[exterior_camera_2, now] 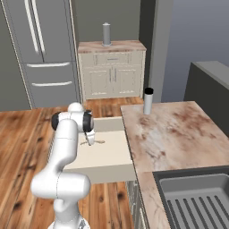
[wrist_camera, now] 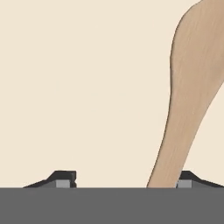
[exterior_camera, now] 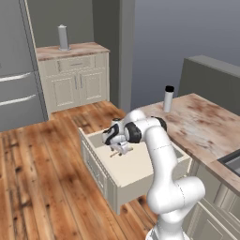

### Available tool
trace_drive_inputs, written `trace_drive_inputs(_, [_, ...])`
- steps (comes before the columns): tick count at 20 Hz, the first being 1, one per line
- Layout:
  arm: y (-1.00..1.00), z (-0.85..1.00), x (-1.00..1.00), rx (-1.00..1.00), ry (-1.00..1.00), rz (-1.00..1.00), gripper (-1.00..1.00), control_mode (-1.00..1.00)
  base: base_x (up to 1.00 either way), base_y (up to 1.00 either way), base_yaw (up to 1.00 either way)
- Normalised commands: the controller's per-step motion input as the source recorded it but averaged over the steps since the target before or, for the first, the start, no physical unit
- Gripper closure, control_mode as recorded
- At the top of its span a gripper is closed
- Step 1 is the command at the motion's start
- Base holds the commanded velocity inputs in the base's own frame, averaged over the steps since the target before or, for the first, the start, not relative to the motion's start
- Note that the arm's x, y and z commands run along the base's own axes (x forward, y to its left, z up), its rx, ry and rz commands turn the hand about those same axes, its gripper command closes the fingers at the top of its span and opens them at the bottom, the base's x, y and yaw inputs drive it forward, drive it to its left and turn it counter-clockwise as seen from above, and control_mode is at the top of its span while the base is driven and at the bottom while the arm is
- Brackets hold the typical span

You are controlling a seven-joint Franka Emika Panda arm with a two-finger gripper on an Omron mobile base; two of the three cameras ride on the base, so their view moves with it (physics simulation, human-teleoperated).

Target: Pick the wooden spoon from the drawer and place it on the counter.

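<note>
1. The two-finger gripper (exterior_camera: 121, 151) is down inside the wide cream drawer with its pale beige floor (exterior_camera: 136, 164). From the left base view the white hand is in plain sight, and only a short sliver of the slender light-brown wooden spoon (exterior_camera: 114, 153) pokes out beneath it.
2. In the hand view the spoon (wrist_camera: 188, 96) is cut off by the top and right edges, and its narrow end runs down behind the grey band.
3. The right base view shows the spoon (exterior_camera_2: 95, 142) lying flat on the drawer floor (exterior_camera_2: 107, 154), just beside the fingers; the mottled brown-and-beige stone counter (exterior_camera_2: 179, 134) carries a grey cylinder with a black cap (exterior_camera_2: 148, 101).
4. The hand view gives the fingertips (wrist_camera: 65, 179): spread wide apart. The spoon handle sits just inside the right-hand tip; I cannot tell whether it touches. Nothing is clamped.
</note>
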Motion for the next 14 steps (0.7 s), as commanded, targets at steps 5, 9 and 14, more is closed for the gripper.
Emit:
trace_drive_inputs(5, [0.00,-0.99,-0.31,0.00,0.03,0.00,1.00,-1.00,0.00,0.00,0.00])
trace_drive_inputs(9, [0.00,-1.00,-0.71,-0.01,0.00,0.00,1.00,-1.00,0.00,0.00,0.00])
trace_drive_inputs(14, [-0.05,-1.00,-0.85,0.00,-0.02,0.00,1.00,-1.00,0.00,0.00,0.00])
